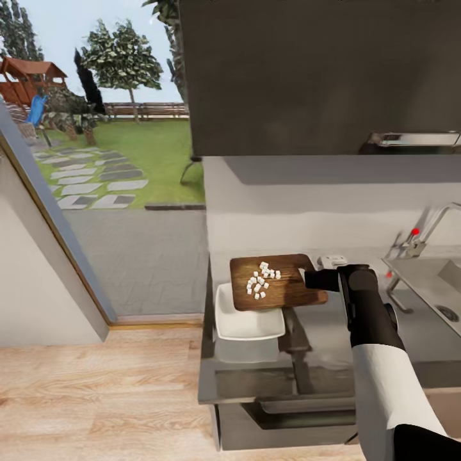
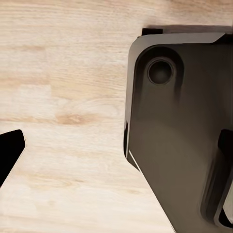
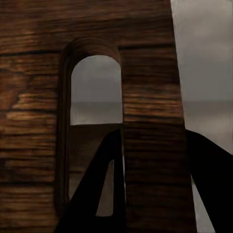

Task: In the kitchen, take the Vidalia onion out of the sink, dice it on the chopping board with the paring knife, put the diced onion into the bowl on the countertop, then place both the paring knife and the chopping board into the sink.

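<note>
My right gripper (image 1: 314,280) is shut on the right end of the brown chopping board (image 1: 285,288), holding it up off the countertop (image 1: 320,365). The diced onion (image 1: 261,279) lies as a cluster of tiny white cubes on the board's left half. The board's left end overhangs the far part of the white bowl (image 1: 246,326) below it. In the right wrist view the board (image 3: 150,68) is pinched next to its handle slot, with one dark finger (image 3: 104,189) on each side. The sink (image 1: 429,278) lies to the right. My left gripper (image 2: 121,141) hangs open over the floor.
A chrome tap (image 1: 426,234) with a red knob stands behind the sink. Dark upper cabinets (image 1: 320,77) hang overhead. A glass door at the left gives onto a garden. The pale wood floor (image 2: 63,97) and the robot's dark base (image 2: 179,136) are in the left wrist view.
</note>
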Robot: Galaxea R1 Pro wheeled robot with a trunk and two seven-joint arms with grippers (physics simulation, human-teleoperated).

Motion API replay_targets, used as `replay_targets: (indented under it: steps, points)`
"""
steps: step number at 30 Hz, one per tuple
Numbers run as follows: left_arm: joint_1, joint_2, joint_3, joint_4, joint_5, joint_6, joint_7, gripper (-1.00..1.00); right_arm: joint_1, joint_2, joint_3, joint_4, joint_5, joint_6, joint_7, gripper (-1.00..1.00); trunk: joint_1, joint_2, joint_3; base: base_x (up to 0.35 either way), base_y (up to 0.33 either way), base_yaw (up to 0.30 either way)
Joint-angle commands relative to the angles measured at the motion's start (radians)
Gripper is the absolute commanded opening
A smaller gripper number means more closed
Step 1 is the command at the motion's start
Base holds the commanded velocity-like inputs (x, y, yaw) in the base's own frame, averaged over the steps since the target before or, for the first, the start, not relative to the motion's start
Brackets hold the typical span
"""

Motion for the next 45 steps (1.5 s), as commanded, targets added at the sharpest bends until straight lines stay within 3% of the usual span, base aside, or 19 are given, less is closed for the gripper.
replay_targets:
  steps: [1,6,14,31,38,45]
  points:
    - [-0.002,0.000,-0.008,0.004,0.010,-0.008,0.000,1.00,-0.001,0.001,-0.003,-0.001,0.009,0.001,0.010,-1.00,0.001,-0.002,-0.001,0.030,0.064,0.000]
    - [-0.002,0.000,-0.008,0.004,0.010,-0.008,0.000,1.00,-0.001,0.000,-0.003,0.000,0.009,-0.025,0.013,-1.00,0.001,-0.002,0.001,0.007,0.015,0.000]
    - [-0.002,0.000,-0.008,0.004,0.010,-0.006,0.001,1.00,-0.001,-0.003,-0.006,0.001,0.011,-0.190,0.010,-1.00,0.001,-0.002,0.001,0.000,0.000,0.000]
    - [-0.002,0.000,-0.008,0.004,0.010,-0.006,0.001,1.00,-0.001,0.000,-0.004,0.001,0.009,-0.218,0.012,-1.00,0.001,-0.002,0.001,0.000,0.000,0.000]
    - [-0.002,0.000,-0.008,0.004,0.010,-0.006,0.001,1.00,-0.001,-0.002,-0.005,0.052,0.009,-0.339,0.011,-1.00,0.001,-0.002,0.001,0.000,0.000,0.000]
    - [-0.002,0.000,-0.008,0.005,0.010,-0.006,0.001,1.00,-0.001,-0.004,-0.006,0.066,0.009,-0.370,0.010,-1.00,0.001,-0.002,0.001,0.000,0.000,0.000]
